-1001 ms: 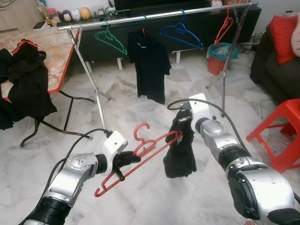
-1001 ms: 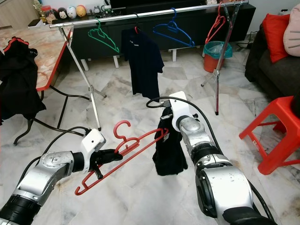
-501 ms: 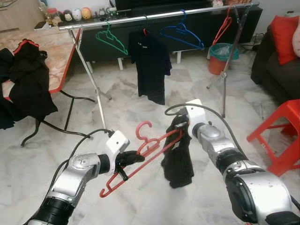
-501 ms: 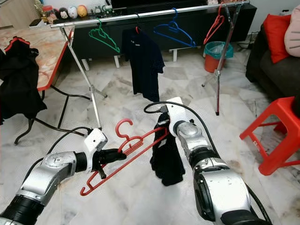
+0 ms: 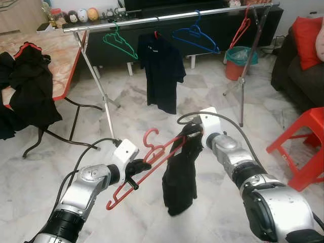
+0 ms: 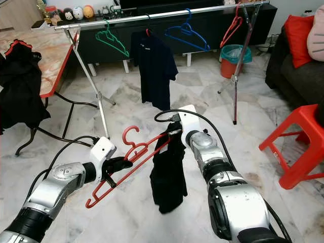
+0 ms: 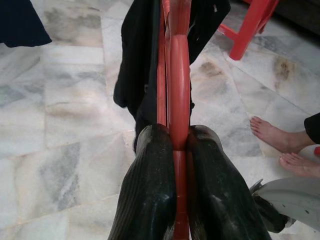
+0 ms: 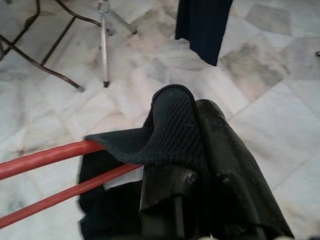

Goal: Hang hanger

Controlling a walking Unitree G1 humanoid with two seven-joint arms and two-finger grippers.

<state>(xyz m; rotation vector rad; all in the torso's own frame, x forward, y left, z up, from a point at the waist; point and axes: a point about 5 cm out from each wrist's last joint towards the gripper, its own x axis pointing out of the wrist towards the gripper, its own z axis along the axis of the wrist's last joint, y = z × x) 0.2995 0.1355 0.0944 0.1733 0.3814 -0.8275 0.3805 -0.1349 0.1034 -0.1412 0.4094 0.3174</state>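
Observation:
My left gripper is shut on the upper arm of a red hanger, low in front of me with its hook pointing up. The left wrist view has both fingers clamped on the red hanger. A black garment drapes over the hanger's far end and hangs toward the floor. My right gripper is shut on the garment's top edge at that end; its wrist view shows black cloth pinched over the hanger's arm. The clothes rack rail stands farther ahead.
On the rail hang a green hanger, a black shirt, a blue hanger and a red hanger. A table with dark clothes is left, a red stool right. A person's bare feet are nearby.
The black garment has slid left along the hanger and now hangs lower and longer. My right gripper moved slightly left with it. The left gripper holds the hanger much as before.

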